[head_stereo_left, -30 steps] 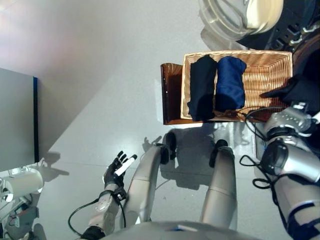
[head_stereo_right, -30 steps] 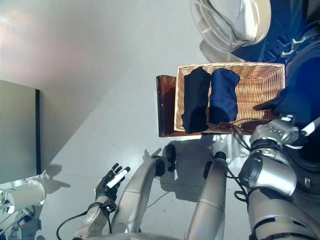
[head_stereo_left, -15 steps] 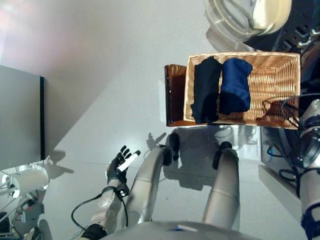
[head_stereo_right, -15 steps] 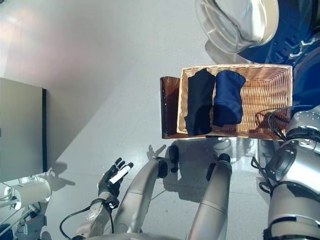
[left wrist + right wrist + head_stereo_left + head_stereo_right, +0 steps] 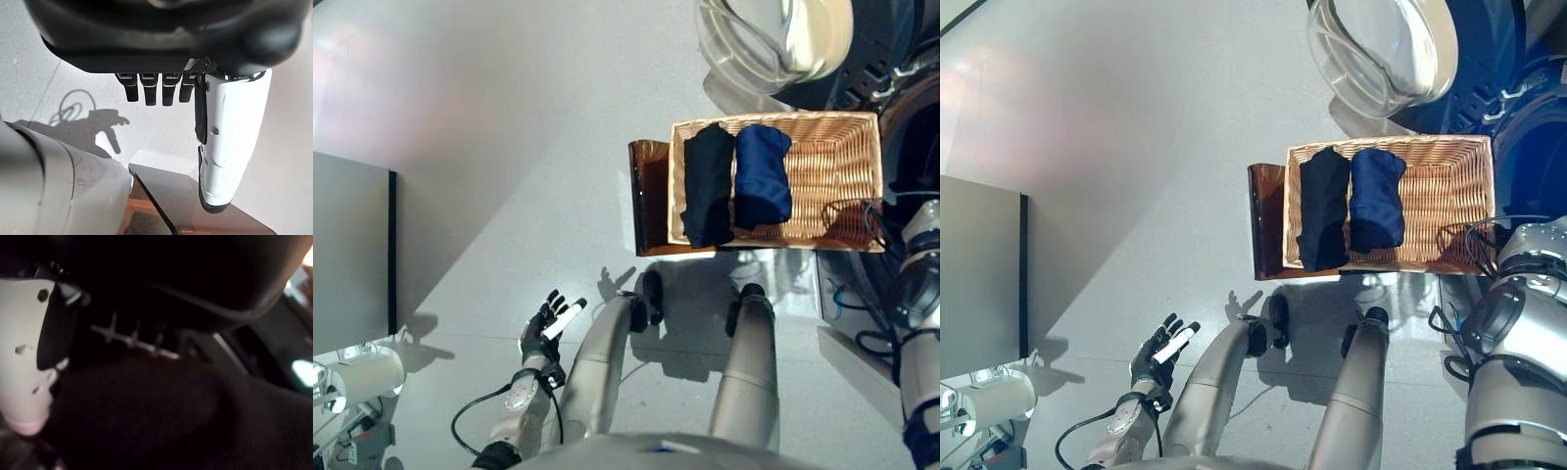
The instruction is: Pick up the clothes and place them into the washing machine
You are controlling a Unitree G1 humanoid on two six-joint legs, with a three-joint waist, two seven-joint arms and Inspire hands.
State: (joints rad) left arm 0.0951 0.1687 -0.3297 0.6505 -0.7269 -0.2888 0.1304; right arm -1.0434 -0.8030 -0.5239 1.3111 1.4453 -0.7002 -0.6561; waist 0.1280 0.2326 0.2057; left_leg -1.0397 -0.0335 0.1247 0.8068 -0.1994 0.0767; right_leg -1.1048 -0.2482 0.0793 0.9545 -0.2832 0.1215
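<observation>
A wicker basket (image 5: 832, 147) holds a black garment (image 5: 708, 186) and a navy garment (image 5: 762, 176), lying side by side at its left end. Above it, the washing machine's round glass door (image 5: 773, 39) stands open, with the dark drum opening (image 5: 911, 108) to the right. My right arm (image 5: 920, 284) reaches off the right edge, so the hand shows only in the right wrist view, where its white thumb (image 5: 24, 372) lies against dark cloth (image 5: 146, 421) in a dark space. My left hand (image 5: 548, 328) hangs open over the floor at lower left, holding nothing.
The basket rests on a low brown stand (image 5: 646, 196). A grey cabinet (image 5: 347, 245) fills the left edge, and white equipment (image 5: 357, 377) sits at the lower left corner. Grey floor (image 5: 509, 147) spreads between them.
A second ago my right hand held black cloth by the basket's right end; it has since gone off the right edge. The camera shifted slightly. The left hand stayed put.
</observation>
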